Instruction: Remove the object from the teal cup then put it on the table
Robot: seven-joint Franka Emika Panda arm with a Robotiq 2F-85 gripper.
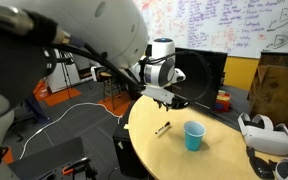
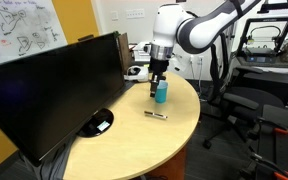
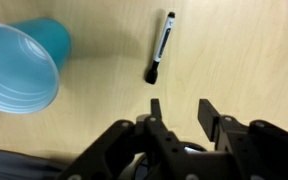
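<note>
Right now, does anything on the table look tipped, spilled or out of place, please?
Nothing stands out: the teal cup stands upright, the object lies flat on the table beside it, not touching, and the gripper hangs open, empty.

The arm [image 2: 199,28] is clad in rounded white shells with dark joints; the gripper [image 3: 180,110] is finished in black.

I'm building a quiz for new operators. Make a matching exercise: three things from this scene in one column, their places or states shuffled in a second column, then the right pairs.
Things:
1. object
2. teal cup
3. gripper

Places or states:
A. open, holding nothing
B. lying flat on the table, outside the cup
C. standing upright on the table

Pairs: 1-B, 2-C, 3-A
</note>
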